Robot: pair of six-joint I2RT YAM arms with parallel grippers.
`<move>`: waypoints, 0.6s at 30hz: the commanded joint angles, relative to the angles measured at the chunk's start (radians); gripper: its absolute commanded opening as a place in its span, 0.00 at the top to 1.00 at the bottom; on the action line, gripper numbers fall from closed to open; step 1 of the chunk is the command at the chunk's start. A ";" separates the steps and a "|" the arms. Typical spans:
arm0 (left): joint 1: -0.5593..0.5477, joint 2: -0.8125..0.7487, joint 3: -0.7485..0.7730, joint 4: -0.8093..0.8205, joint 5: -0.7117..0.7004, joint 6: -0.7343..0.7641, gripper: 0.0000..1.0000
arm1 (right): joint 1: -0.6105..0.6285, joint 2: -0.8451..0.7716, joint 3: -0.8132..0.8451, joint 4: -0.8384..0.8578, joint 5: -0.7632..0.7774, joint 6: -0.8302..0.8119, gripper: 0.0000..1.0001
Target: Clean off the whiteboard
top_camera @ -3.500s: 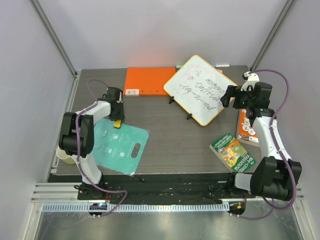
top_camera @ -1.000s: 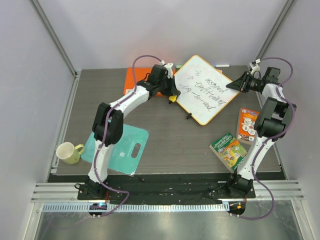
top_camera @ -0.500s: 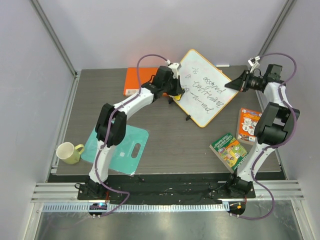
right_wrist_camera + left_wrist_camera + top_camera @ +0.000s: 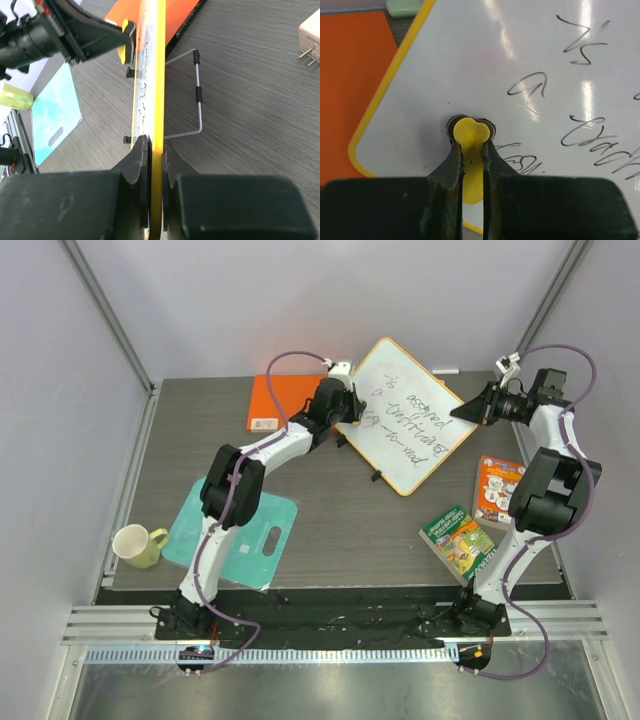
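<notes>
Our right gripper (image 4: 154, 145) clamps the yellow-rimmed white whiteboard (image 4: 410, 420); left gripper (image 4: 471, 147) pinches a small yellow eraser (image 4: 470, 132) against it; next we sweep its handwriting (image 4: 600, 145).

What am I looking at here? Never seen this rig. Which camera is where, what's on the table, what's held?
Two robot arms are bolted at the near edge of a table. The wide picture comes from a fixed camera above and behind them, with the left arm on the left and the right arm on the right. The other two pictures come from a camera on each wrist, looking out along its own jaws.

On the table are a whiteboard with handwriting, propped on a wire stand, an orange folder, a teal mat, a yellow-green mug, a green booklet and an orange-and-white one.

The left jaws are shut on a small yellow piece, probably the eraser, pressed against the board's face. The right jaws pinch the board's yellow rim, apparently to steady it.
</notes>
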 commanded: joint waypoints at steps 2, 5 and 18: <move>0.049 0.034 0.005 0.208 0.011 -0.099 1.00 | 0.025 0.000 -0.010 -0.050 0.184 -0.262 0.99; 0.049 0.091 0.089 0.176 0.095 -0.113 1.00 | 0.028 0.011 0.010 -0.076 0.188 -0.271 0.99; -0.052 0.134 0.082 0.156 0.222 -0.105 1.00 | 0.058 0.039 0.084 -0.147 0.214 -0.279 0.99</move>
